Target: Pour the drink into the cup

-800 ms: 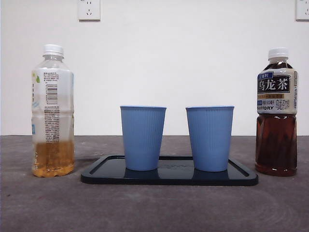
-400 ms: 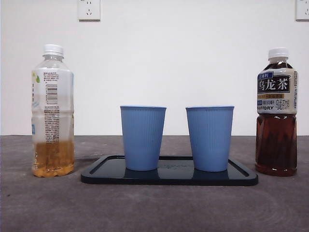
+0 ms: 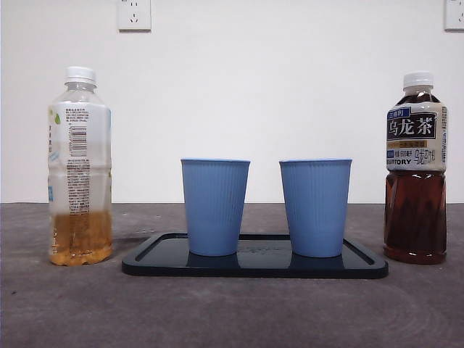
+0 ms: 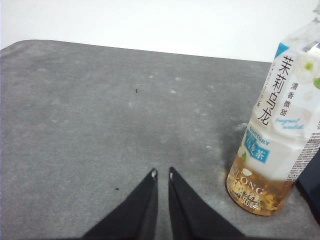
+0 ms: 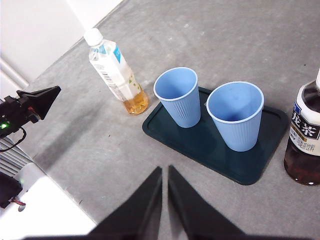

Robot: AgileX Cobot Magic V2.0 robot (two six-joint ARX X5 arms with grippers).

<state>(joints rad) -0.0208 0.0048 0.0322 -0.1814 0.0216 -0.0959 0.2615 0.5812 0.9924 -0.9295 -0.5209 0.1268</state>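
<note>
- Tray: dark, rectangular, flat on the grey table, long side running across the front view.
- Cups: two blue ribbed cups stand upright on the tray, mouths up. Left cup and right cup stand side by side with a gap between them; both look empty in the right wrist view.
- Jasmine tea bottle: upright on the table, off the tray's left end and apart from it. Long axis vertical, white cap on top and in place. Amber liquid fills only the lowest part.
- Oolong tea bottle: upright on the table, off the tray's right end. Long axis vertical, white cap on top. Dark brown liquid reaches the neck.
- Left gripper: jaws pressed nearly together, holding nothing, low over bare table near the jasmine tea bottle's base, not touching it.
- Right gripper: jaws pressed nearly together, holding nothing, raised above the table on the near side of the tray, well apart from cups and bottles.
</note>
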